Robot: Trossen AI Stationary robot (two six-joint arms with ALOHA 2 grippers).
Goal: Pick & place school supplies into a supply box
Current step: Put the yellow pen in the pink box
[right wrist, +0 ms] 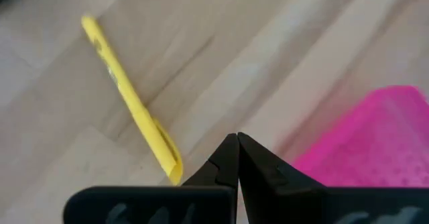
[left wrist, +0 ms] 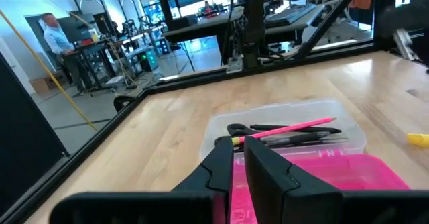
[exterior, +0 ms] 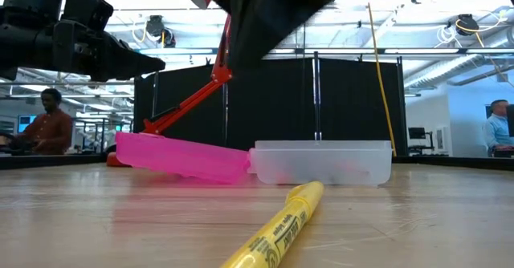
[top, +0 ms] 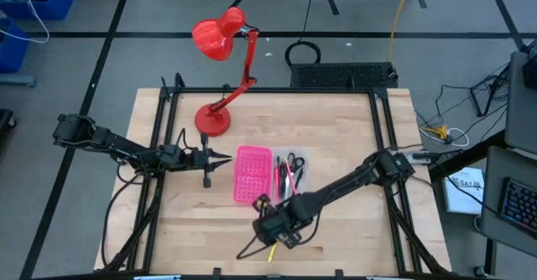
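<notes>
High view: the supply box (top: 270, 176) lies open mid-table, its pink half beside its clear tray, which holds scissors (top: 293, 160) and pens (top: 284, 179). My right gripper (top: 267, 206) hovers at the box's near edge, over the pink half's corner, fingers pressed together and empty. A yellow highlighter (top: 273, 252) lies on the table near the box, apart from it. My left gripper (top: 226, 158) waits beside the pink half, fingers nearly touching, holding nothing.
</notes>
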